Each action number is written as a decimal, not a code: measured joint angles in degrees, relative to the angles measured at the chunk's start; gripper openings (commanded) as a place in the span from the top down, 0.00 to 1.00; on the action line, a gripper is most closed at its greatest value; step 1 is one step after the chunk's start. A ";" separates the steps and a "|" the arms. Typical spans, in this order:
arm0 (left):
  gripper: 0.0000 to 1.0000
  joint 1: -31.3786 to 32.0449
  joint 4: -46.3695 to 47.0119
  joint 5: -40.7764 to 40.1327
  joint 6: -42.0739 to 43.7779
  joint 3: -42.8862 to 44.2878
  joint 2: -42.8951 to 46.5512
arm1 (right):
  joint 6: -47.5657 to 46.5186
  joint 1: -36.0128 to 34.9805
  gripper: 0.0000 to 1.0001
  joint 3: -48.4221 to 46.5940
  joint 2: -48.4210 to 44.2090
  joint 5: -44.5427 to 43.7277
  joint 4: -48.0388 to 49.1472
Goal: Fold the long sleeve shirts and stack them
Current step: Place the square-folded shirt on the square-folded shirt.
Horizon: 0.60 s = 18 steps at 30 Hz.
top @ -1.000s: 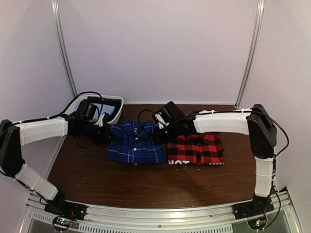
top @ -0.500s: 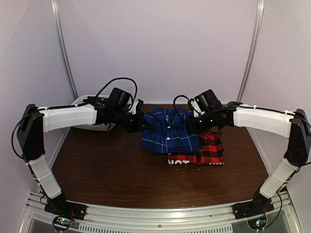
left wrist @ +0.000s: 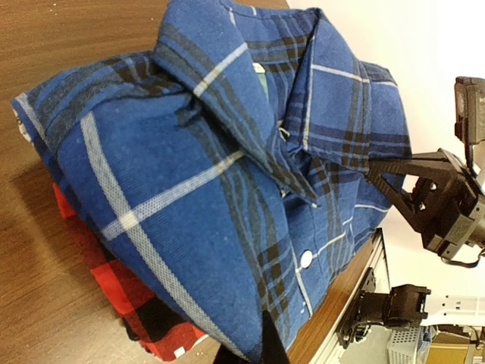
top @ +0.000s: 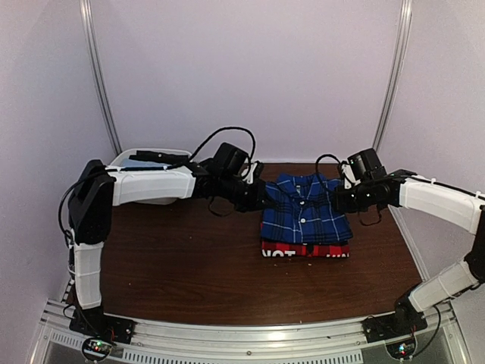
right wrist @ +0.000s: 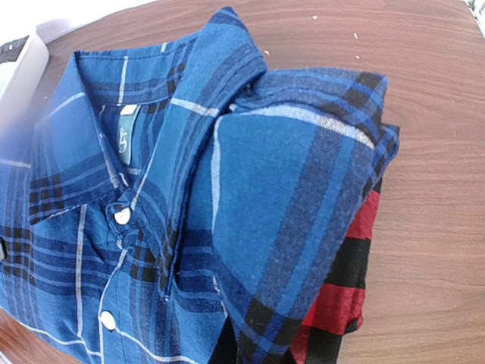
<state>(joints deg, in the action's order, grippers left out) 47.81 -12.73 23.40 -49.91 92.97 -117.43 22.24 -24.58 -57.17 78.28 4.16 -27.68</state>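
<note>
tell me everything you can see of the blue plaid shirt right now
A folded dark blue flannel shirt of soft woven cloth, with black bands and thin white lines, buttoned with white buttons, collar at the far side. It sits over the folded red-and-black shirt, whose near edge peeks out below it. The left gripper and right gripper pinch its two side edges, shut on the cloth.

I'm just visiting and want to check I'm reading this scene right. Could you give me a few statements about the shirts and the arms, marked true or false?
1. The blue plaid shirt sits over the red-and-black shirt. True.
2. The blue plaid shirt is spread open. False: it is folded and buttoned.
3. The left gripper and right gripper each pinch a side of the blue plaid shirt. True.
4. The red-and-black shirt lies in the white bin. False: it lies on the table.
</note>
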 measured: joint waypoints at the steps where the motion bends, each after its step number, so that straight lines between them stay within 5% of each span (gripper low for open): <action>1: 1.00 0.20 0.17 0.07 -0.20 0.63 -0.72 | -0.07 0.55 1.00 0.55 -0.39 0.04 0.02; 13: 1.00 0.72 0.81 0.37 -1.75 2.97 -5.35 | -1.38 4.04 1.00 4.68 -1.22 1.42 0.81; 18: 1.00 0.81 1.44 0.37 -1.75 2.93 -7.15 | -1.49 5.62 0.80 8.90 -0.48 2.08 3.37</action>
<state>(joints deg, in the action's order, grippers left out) 48.62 -11.29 23.77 -51.66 95.90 -124.57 20.75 -18.96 -48.27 77.80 6.24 -24.32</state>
